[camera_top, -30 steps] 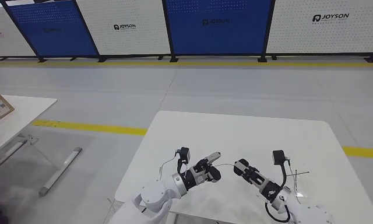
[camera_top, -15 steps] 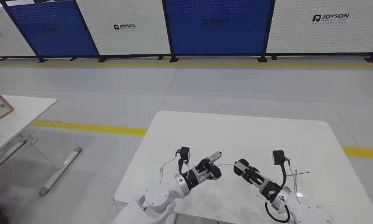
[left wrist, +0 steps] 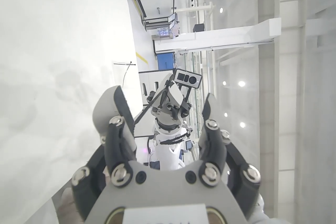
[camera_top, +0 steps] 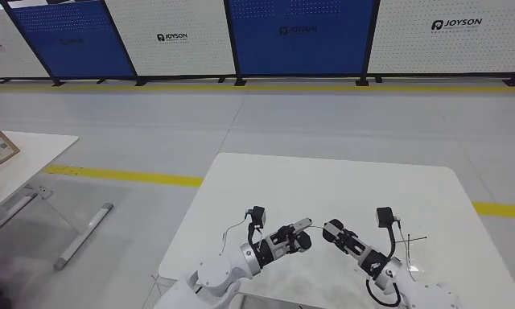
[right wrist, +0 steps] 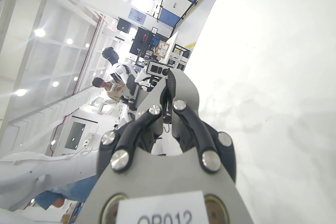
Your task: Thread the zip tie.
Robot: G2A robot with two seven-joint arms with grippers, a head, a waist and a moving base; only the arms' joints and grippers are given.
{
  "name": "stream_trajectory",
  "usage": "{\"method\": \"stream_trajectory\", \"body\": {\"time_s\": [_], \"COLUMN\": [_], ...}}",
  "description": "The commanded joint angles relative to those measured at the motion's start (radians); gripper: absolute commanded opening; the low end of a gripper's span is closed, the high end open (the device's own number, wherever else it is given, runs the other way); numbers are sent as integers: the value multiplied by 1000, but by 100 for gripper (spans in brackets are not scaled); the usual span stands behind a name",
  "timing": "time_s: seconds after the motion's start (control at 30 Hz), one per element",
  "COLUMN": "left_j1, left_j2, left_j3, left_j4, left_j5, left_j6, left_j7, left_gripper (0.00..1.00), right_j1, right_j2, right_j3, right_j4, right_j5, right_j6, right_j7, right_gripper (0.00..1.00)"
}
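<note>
Left tool [left wrist: 164, 95]: my fingers are spread wide, facing my right tool.
Right tool [right wrist: 169, 78]: my fingers are pressed together on the zip tie [camera_top: 314, 226].
Zip tie: a thin strip held above the bench [camera_top: 338, 180], long axis running side to side, free end pointing at my left tool's fingers.
Loose ties [camera_top: 412, 241]: lying crossed beyond my right arm.

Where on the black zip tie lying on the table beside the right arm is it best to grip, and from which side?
Probably a free end of the black zip tie, away from where its strands cross, coming from straight above. It lies flat and thin on the table, so the grip should close across its width.
</note>
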Motion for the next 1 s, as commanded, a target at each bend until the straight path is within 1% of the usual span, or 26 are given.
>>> {"method": "stream_trajectory", "body": {"time_s": [0.0,0.03,0.13,0.23,0.33,0.43,0.5,0.53,0.57,0.9,0.93,0.97], "left_j1": [-5,-11,-21,-26,-29,-31,-32,-31,-30,-28,-27,-27], "left_j2": [-1,-3,-5,-6,-7,-7,-7,-7,-7,-6,-6,-6], "left_j3": [5,7,17,22,24,25,25,26,27,32,33,33], "left_j4": [5,9,13,13,13,13,13,13,12,12,11,10], "left_j5": [-5,-9,-14,-16,-22,-27,-23,-19,-17,-8,-8,-8], "left_j6": [9,15,29,36,39,40,37,35,33,24,23,23], "left_j7": [13,21,36,43,50,52,55,57,58,61,61,61], "left_gripper": [28,26,26,27,25,18,9,6,0,0,4,12], "right_j1": [0,0,0,0,0,0,0,0,0,0,0,0], "right_j2": [0,0,0,0,0,0,0,0,0,0,0,0], "right_j3": [0,0,0,0,0,0,0,0,0,0,0,0], "right_j4": [0,0,0,0,0,0,0,0,0,0,0,0], "right_j5": [0,0,0,0,0,0,0,0,0,0,0,0], "right_j6": [0,0,0,0,0,0,0,0,0,0,0,0], "right_j7": [0,0,0,0,0,0,0,0,0,0,0,0], "right_gripper": [0,0,0,0,0,0,0,0,0,0,0,0]}}
